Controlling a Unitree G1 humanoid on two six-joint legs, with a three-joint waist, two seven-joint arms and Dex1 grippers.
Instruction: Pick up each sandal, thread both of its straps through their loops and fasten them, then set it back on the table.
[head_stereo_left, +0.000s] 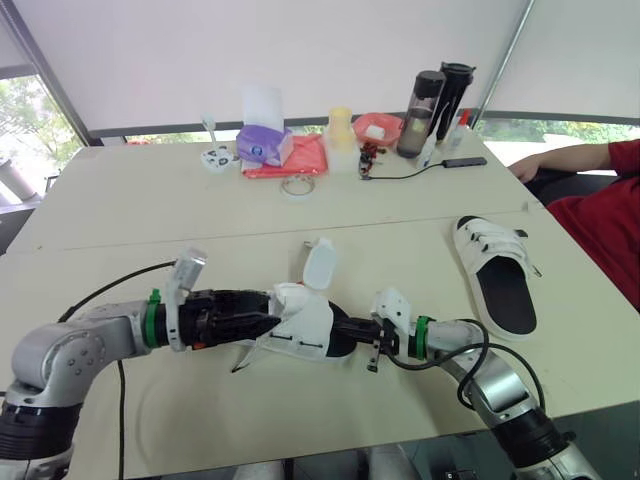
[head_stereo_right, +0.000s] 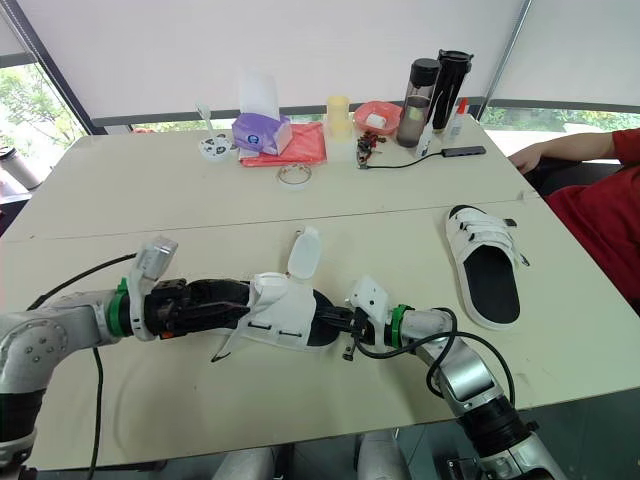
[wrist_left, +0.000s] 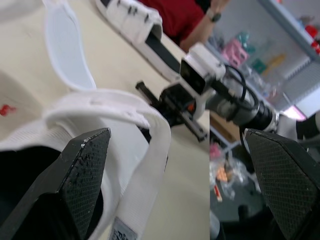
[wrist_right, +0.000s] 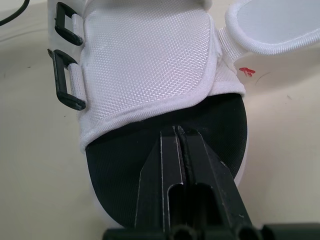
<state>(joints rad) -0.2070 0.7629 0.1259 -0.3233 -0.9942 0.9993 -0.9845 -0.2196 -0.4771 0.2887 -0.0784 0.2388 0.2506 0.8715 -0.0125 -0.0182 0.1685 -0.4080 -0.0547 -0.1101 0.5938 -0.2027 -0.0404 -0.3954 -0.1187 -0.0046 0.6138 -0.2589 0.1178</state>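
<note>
A white sandal with a black footbed lies on the near table between my two grippers. One unfastened strap stands up from it, and its two black loops hang empty at the side of the upper. My left gripper is open, its fingers wide apart on either side of the white upper. My right gripper is shut, its tips resting on the black footbed at the sandal's other end. A second white sandal lies flat at the right, its straps across the upper.
At the back of the far table stand a purple tissue box, a red cloth, a tape ring, two dark bottles and a cable. A person in a red sleeve sits at the right edge.
</note>
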